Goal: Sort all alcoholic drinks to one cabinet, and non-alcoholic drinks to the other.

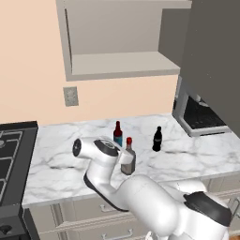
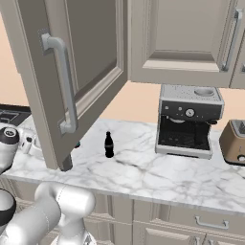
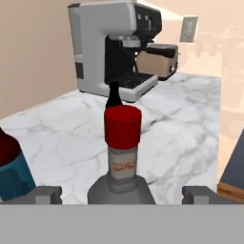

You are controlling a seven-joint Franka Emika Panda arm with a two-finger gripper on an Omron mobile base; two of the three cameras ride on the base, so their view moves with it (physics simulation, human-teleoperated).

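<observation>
The gripper (image 3: 122, 194) stands at its widest, its two small dark fingertips (image 3: 44, 194) set either side of the clear bottle (image 3: 122, 157) and apart from it; it holds nothing. That bottle is grey glass with sloped shoulders, a narrow neck with a pale label and a smooth cylindrical red cap, and it stands upright near the front of the counter (image 1: 61, 159), a glossy white marble slab with grey veins. In the left base view the clear bottle (image 1: 128, 157) sits just beside the white wrist. Just behind it, slightly left, stands the brown bottle (image 1: 117, 133), dark red-brown with a blue label; in the hand view it (image 3: 12, 167) shows at the left edge. The cola bottle (image 1: 157, 139), small, black and rounded with a pale band, stands to the right, apart from the others.

Above the counter hangs an open cabinet (image 1: 70, 42), a beige box with one flat pale shelf and a plain dark grey door (image 1: 215, 51) swung out at right. In the right base view a panelled door (image 2: 91, 62) with a long grey bar handle (image 2: 64, 81) stands open. A boxy steel coffee machine (image 2: 187, 119) sits far right, a rounded tan toaster (image 2: 234, 141) beside it.
</observation>
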